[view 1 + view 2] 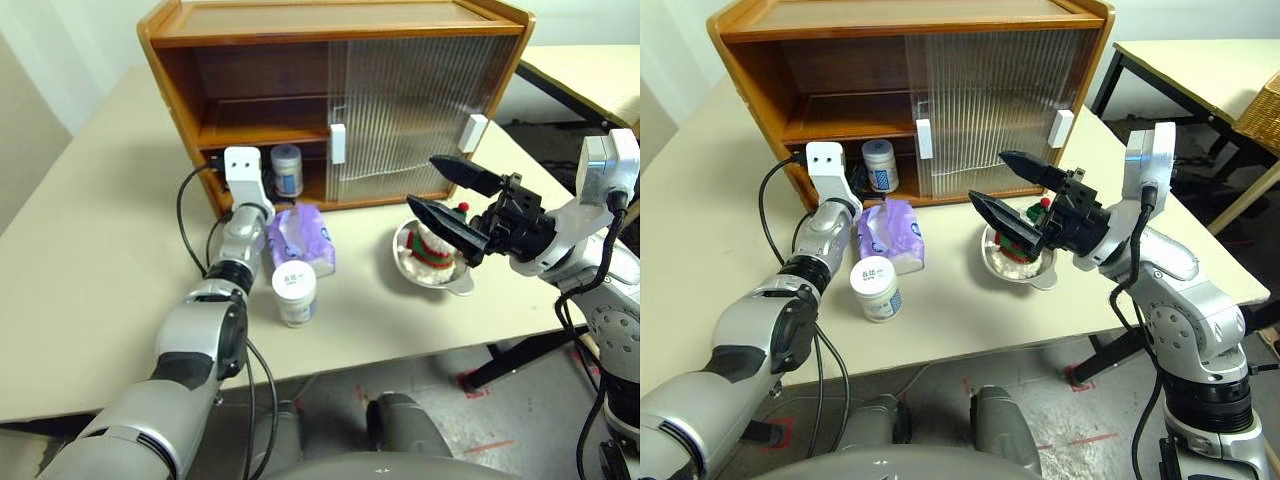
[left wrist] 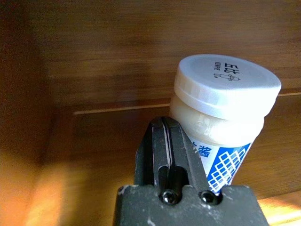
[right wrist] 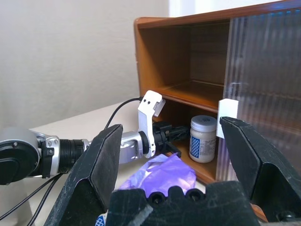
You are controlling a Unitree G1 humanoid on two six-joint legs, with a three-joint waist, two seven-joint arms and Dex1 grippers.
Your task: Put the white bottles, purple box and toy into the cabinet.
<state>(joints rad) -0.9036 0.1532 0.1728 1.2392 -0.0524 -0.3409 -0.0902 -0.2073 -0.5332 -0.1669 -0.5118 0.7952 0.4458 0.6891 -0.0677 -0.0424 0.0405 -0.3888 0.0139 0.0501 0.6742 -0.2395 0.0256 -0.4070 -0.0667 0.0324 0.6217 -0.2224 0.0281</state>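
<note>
**White bottles: one in the cabinet, one still on the surface**

The cabinet (image 1: pixel 330 60) stands at 12 o'clock on the pale surface (image 1: pixel 90 250), its left half open and its ribbed sliding doors (image 1: pixel 410 110) covering the right half. The left claw (image 3: pixel 176 133) reaches into the open lower compartment, its fingers (image 2: pixel 169 150) pressed together and holding nothing. Just beside it, at its 2 o'clock in the left wrist view, a white bottle (image 1: pixel 287 171) stands upright on the cabinet floor, under the middle shelf (image 1: pixel 262 131).

In front of the cabinet, near the centre, the purple box (image 1: pixel 300 240) lies just beside the left forearm. At its 6 o'clock the second white bottle (image 1: pixel 294 292) stands upright, close to the box.

At 3 o'clock from the box, the toy (image 1: pixel 437 243) sits in a round steel bowl (image 1: pixel 432 277). The right claw (image 1: pixel 444 196) hovers above the bowl with its fingers spread wide and empty.
</note>
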